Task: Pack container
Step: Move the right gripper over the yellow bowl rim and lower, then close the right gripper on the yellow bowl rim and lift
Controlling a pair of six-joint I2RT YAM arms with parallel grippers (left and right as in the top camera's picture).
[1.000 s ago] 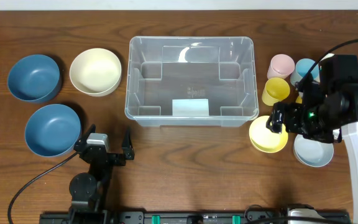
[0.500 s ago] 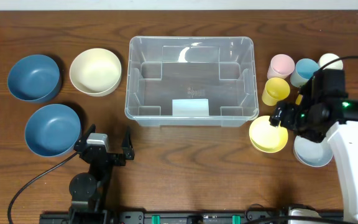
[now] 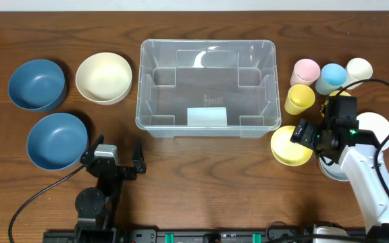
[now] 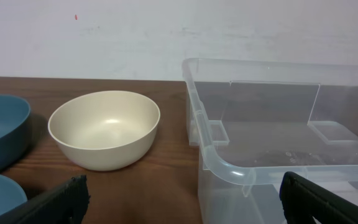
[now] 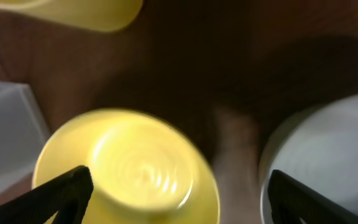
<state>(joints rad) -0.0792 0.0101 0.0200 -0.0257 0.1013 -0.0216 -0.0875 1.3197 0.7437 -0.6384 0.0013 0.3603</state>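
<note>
Though blurred in wrist view, saw right gripper (image 3: 301,133) over yellow bowl (image 3: 288,147), fingers apart, likely to straddle its rim. Noted left gripper (image 3: 116,154) parked near-left, spread. Found container (image 3: 206,43) empty, centre-far, awaiting load.

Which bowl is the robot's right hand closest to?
The round yellow bowl beside the clear plastic bin. The right gripper holds its jaws over it, while the two dark blue bowls and the cream bowl sit far off on the other side.
</note>
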